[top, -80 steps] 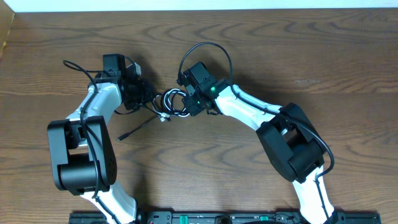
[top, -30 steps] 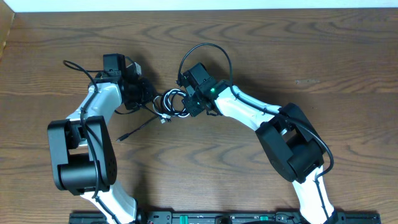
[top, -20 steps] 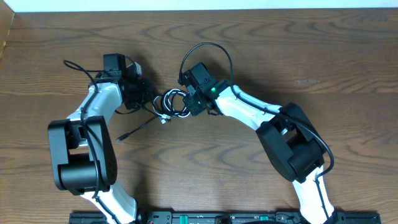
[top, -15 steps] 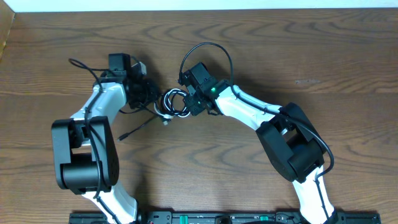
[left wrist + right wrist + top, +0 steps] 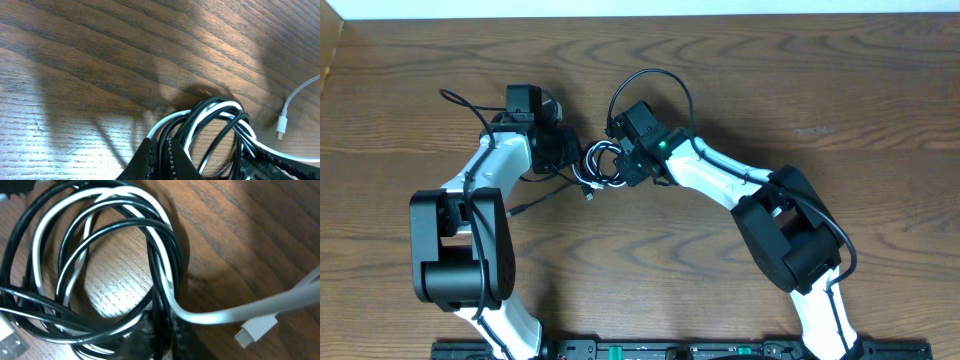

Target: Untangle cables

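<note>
Wood table (image 5: 840, 80), left pincer (image 5: 161, 150) shifted right (clamping cables (image 5: 216, 111))

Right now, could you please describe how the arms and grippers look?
The left arm and right arm have white links and bulky black joint housings, and a black wire loops by each wrist. A green light glows on the right one. The left gripper and right gripper are dark.

Robotics lab bench, wood-grain table (image 5: 840, 90), left arm (image 5: 460, 240) and right arm (image 5: 790, 230) at one edge
</note>
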Robot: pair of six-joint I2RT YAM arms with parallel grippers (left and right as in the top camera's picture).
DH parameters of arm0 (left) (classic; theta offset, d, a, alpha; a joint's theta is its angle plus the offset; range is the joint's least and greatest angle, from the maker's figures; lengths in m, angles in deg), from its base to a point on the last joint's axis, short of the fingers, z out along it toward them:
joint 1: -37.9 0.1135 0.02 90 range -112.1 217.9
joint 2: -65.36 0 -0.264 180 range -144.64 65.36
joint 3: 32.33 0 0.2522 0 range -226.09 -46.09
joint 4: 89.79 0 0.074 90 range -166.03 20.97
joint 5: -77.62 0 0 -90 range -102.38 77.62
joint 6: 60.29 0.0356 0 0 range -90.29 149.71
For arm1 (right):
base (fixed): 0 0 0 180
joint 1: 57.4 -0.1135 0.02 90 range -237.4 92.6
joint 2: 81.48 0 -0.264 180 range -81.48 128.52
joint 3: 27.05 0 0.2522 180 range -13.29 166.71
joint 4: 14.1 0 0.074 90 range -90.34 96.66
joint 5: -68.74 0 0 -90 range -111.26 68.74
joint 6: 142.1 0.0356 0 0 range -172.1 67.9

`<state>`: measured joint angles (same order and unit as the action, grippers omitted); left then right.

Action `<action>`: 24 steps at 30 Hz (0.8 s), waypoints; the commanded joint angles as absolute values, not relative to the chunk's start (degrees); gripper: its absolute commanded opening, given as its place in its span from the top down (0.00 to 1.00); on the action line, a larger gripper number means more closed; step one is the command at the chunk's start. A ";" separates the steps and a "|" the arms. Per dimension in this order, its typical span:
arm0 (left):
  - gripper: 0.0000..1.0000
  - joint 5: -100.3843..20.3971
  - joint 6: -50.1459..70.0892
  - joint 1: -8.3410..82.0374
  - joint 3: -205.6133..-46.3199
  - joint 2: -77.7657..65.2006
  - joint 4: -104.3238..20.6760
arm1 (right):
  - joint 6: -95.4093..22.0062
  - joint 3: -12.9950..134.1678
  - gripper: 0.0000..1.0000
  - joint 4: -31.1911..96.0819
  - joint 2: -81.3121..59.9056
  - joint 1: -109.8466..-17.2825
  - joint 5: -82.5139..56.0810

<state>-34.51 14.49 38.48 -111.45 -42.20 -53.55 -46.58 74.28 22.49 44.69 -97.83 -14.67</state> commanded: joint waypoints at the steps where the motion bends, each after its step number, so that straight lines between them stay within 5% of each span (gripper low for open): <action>1: 0.92 -33.74 14.62 38.24 -111.41 -41.05 -53.70 | -47.04 73.41 0.98 24.43 44.21 -97.61 -15.13; 10: 0.92 -45.81 24.56 38.24 -111.41 -41.05 -55.41 | -47.00 73.41 0.96 29.02 33.22 -95.53 -15.11; 15: 0.92 -47.77 25.04 38.24 -111.41 -41.05 -55.63 | -45.01 73.38 0.69 29.00 31.69 -95.53 -15.06; 24: 0.93 -47.77 25.04 38.24 -111.41 -41.05 -55.85 | -41.71 73.21 0.51 28.17 32.06 -96.80 -15.13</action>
